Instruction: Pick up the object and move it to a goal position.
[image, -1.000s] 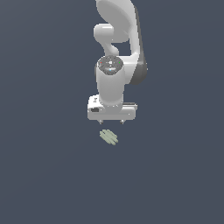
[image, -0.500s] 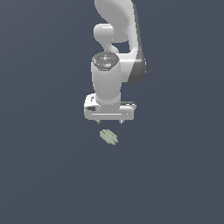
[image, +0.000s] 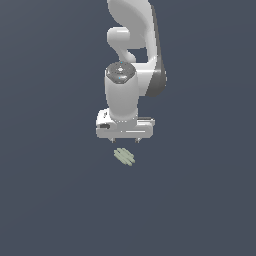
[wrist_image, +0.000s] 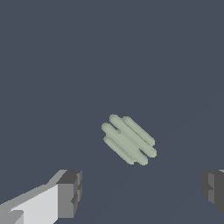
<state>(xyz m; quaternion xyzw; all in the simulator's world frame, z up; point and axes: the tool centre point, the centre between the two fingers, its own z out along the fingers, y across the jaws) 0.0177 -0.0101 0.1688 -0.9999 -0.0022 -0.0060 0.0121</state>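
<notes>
Small pale green ridged object (image: 124, 156) (wrist_image: 129, 139), built like several short parallel rods joined side by side, lying flat and diagonal on a plain dark grey-blue surface (image: 55, 200). Untouched by anything. Sits apart from both fingertips, below them in the exterior view and roughly level with the middle of the gap between them; in the wrist view, lies out ahead of the two tips and between their lines, somewhat nearer the pale-backed finger (wrist_image: 70, 192) than the other finger (wrist_image: 213, 189). Clearly narrower than the space between the fingers.

White gripper (image: 125, 140) (wrist_image: 141, 192) pointing straight down over the object, fingers spread wide apart and holding nothing. Only short dark tips visible under the broad white hand in the exterior view.

Above the hand, a thick white wrist segment with a round grey cap, then a white arm (image: 132, 30) with a dark joint, curving up and out of the picture.
</notes>
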